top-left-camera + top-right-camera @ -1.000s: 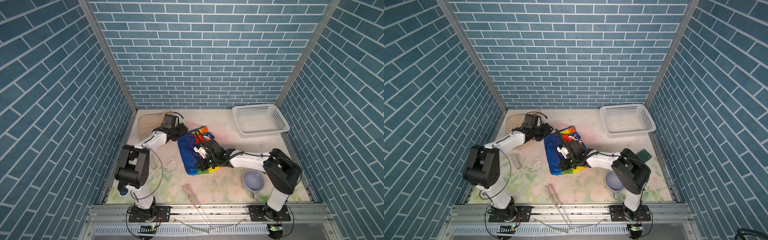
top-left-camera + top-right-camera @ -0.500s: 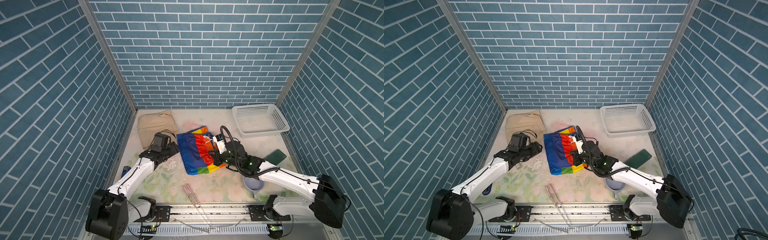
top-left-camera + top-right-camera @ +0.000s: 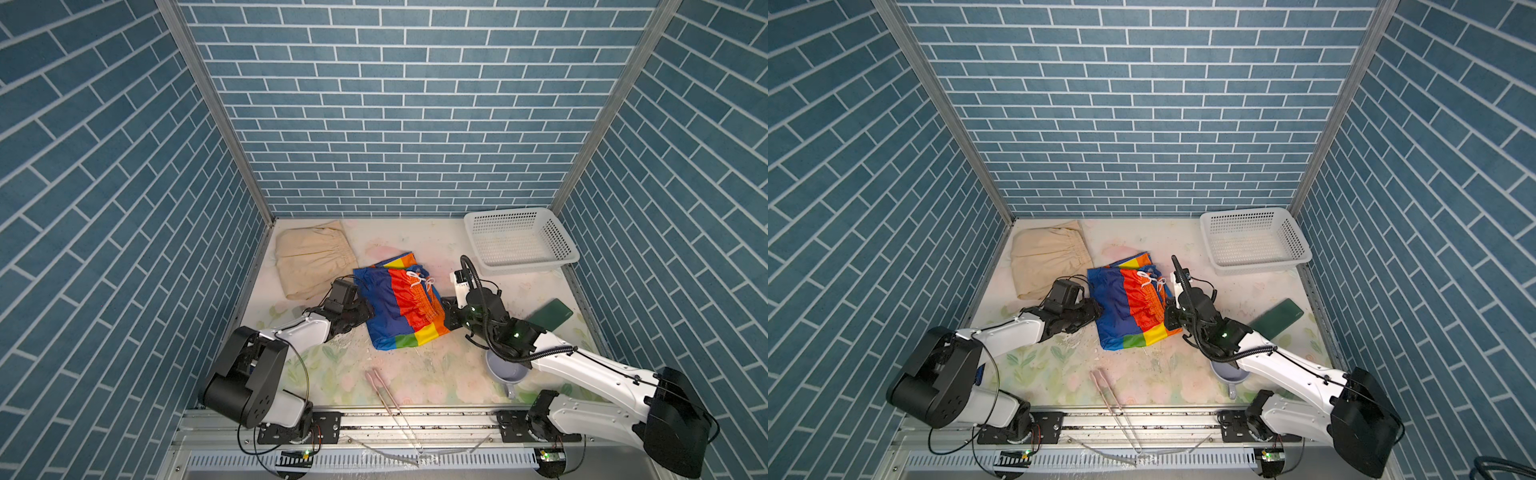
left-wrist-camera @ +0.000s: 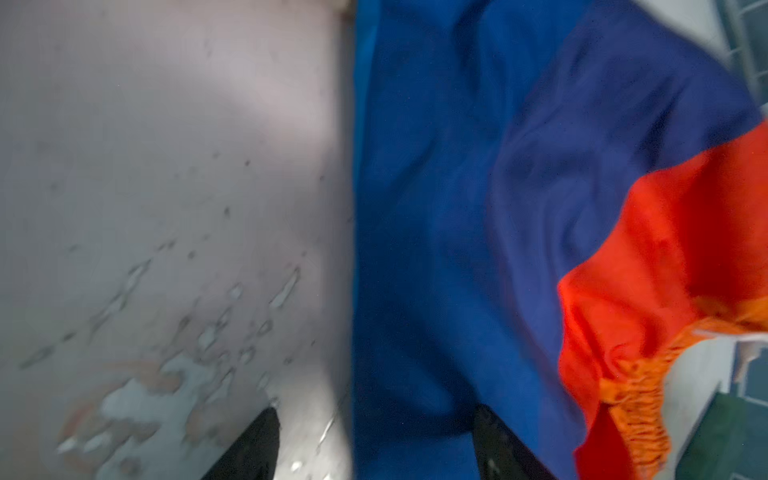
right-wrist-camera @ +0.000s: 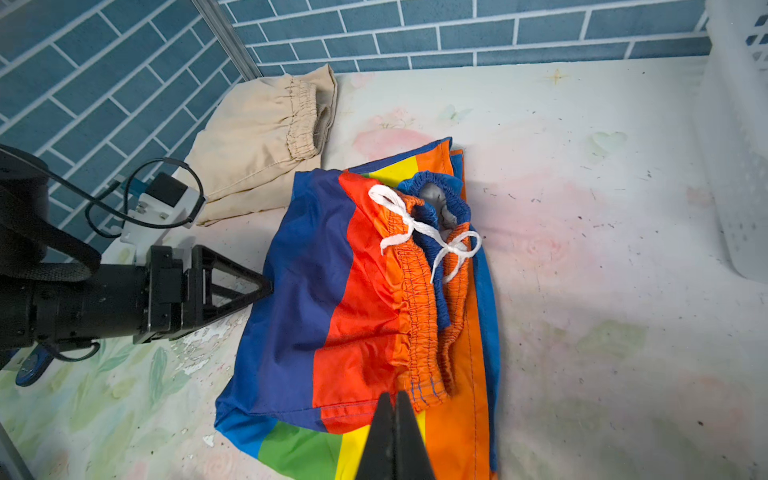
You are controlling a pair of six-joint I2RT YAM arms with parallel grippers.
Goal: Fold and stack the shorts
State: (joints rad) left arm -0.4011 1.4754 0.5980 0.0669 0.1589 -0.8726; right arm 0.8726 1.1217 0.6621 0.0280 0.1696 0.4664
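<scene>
The left gripper is wide open. Its two fingers sit on either side of the blue edge of the rainbow shorts, but they are not squeezing it. The right gripper is closed tight at the right edge of the same shorts. In the right wrist view I see nothing between its tips.

The rainbow shorts lie in the middle of the surface, in a small bundle with the white string on top. The beige shorts lie in the far left corner, just beside them, and look folded.

I think the rainbow shorts are being folded or are about to be picked up. Next, the left gripper should close on the blue edge. The right one has to open before it can grab. Then the bundle can go on top of the beige shorts.

I count two pairs of shorts, two grippers, one white basket at the far right and one cup at the near right.
</scene>
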